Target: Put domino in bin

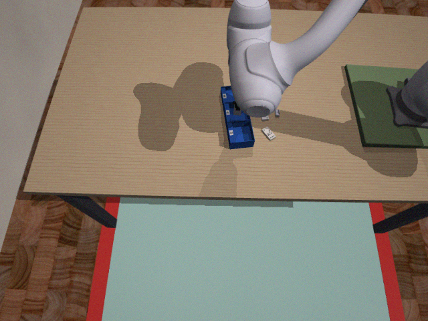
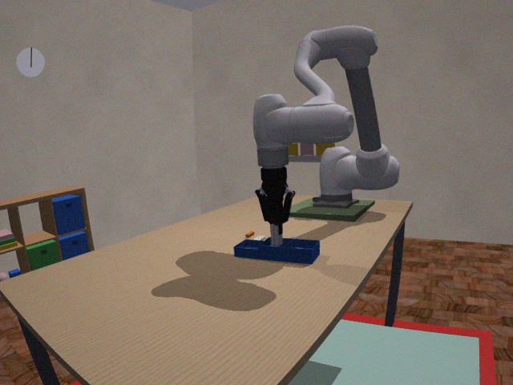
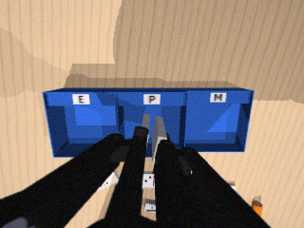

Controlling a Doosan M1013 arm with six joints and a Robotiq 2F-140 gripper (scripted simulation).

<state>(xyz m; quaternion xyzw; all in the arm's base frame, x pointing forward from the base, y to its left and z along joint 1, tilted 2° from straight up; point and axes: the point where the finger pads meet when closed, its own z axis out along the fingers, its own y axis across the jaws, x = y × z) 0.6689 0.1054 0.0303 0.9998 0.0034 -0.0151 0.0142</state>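
The gripper [image 2: 276, 243] [image 3: 152, 120] is shut, fingertips down in the middle bin P. I see no domino between the fingers. The bin marked M [image 2: 247, 252] [image 3: 238, 98] is to the right of P in the wrist view; nothing shows in it. One domino [image 1: 268, 133] [image 3: 109, 181] lies flat on the table beside bin E. Another domino [image 1: 265, 118] [image 3: 148, 180] lies beside bin P, and a small dotted piece [image 1: 277, 112] [image 3: 150, 205] lies farther out. A white piece [image 3: 232, 185] outside bin M is mostly hidden by the gripper.
Bin P [image 3: 166, 99] and bin E [image 3: 96, 99] join M in one blue row standing on the table [image 1: 103, 166]. A small orange thing [image 2: 249, 233] [image 3: 256, 207] lies beyond M. The robot base stands on a green board [image 1: 380, 138].
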